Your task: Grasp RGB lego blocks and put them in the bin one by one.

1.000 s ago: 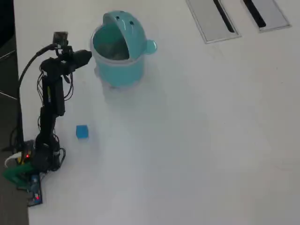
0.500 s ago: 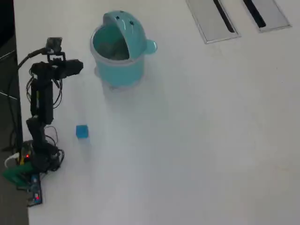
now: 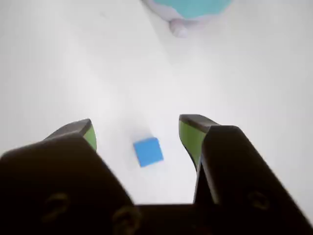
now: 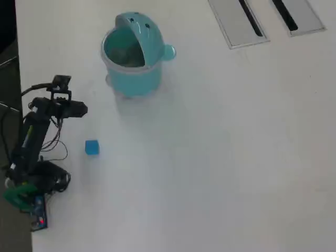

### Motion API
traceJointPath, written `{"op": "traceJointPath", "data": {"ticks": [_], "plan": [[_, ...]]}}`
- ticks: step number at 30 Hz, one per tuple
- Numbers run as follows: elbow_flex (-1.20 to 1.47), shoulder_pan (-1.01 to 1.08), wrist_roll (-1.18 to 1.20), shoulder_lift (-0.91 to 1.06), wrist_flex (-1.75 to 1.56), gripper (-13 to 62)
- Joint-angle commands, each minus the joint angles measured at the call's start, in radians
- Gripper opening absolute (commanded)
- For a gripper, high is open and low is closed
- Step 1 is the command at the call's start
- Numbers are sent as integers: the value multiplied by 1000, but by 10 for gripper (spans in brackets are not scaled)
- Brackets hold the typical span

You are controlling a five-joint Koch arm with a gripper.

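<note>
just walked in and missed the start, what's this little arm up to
A small black hobby arm on a white table is working on a small blue plastic block. In the wrist view its pincer is open and empty, with the green-padded fingers framing the block, which lies on the table untouched. The round light teal plastic bin stands further off with its lid swung open. No red or yellow-green block is in view.
</note>
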Motion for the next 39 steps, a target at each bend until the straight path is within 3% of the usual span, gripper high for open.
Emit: {"op": "traceJointPath", "data": {"ticks": [1, 13, 19, 39], "plan": [[31, 26, -44, 57, -95, 305], [512, 83, -114, 196, -304, 305], [620, 95, -275, 198, -397, 305], [904, 193, -449, 175, -666, 306]]}}
